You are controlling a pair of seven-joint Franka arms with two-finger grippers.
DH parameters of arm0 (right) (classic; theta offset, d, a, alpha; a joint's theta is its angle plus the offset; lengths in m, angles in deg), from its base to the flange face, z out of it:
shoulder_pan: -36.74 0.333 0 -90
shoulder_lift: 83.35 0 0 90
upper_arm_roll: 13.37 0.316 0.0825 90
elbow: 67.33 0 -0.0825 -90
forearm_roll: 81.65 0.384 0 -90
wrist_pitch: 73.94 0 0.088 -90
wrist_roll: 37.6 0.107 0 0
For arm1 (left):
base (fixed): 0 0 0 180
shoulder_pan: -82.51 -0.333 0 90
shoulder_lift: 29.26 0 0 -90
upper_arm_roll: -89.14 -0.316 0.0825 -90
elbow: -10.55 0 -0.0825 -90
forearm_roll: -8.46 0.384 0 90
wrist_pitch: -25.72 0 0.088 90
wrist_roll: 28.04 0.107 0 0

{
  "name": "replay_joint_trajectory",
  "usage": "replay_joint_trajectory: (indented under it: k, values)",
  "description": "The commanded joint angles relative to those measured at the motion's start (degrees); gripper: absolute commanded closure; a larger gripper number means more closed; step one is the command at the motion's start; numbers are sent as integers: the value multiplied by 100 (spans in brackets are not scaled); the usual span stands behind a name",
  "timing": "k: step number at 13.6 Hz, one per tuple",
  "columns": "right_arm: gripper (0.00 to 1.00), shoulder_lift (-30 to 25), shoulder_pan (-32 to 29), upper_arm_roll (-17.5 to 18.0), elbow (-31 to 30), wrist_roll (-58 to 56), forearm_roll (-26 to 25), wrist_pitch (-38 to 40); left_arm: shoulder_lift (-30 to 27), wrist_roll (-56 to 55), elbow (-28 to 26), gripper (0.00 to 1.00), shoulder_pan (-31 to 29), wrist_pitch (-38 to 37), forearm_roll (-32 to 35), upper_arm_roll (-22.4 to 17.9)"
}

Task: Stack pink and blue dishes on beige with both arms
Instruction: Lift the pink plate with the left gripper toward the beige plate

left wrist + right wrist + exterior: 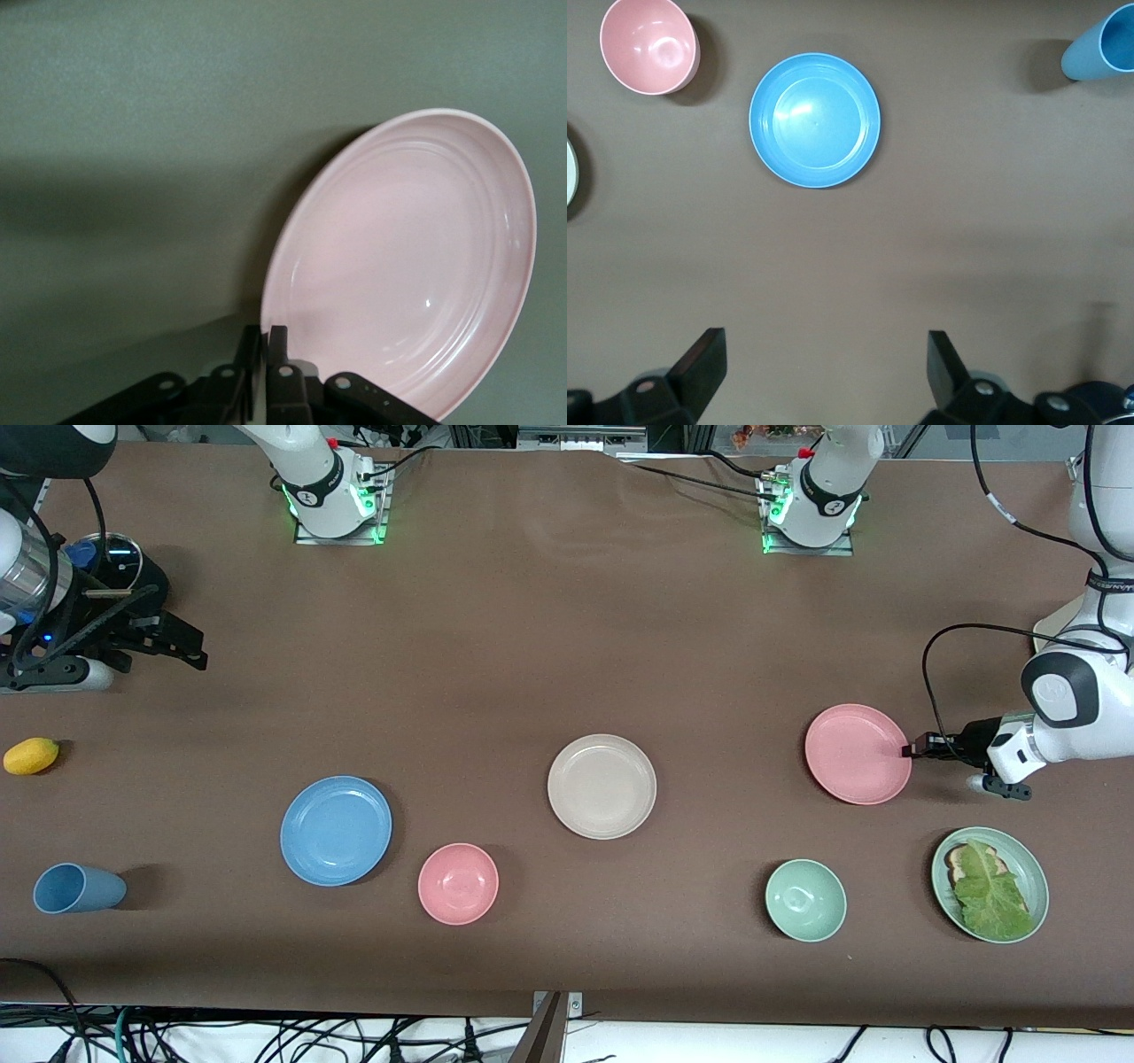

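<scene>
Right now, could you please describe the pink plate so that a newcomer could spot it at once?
Start at the left arm's end of the brown table. The pink plate lies there, farther from the front camera than the green bowl. Unlike the smaller, deeper pink bowl, it is flat and shallow, and the left gripper is shut on its rim.
</scene>
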Motion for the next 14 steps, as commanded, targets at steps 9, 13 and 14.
replay_joint_trajectory:
  k: [9,13,14]
  values:
    - [0,11,-36,-68,68,-50,85,64,-453,-887,865,100,526,-1415,-149,47]
    - [0,11,-36,-68,68,-50,85,64,-612,-2011,1051,100,1273,-1426,-176,117]
    - [0,11,-36,-68,68,-50,85,64,-621,-2476,1121,100,1431,-1417,-176,230]
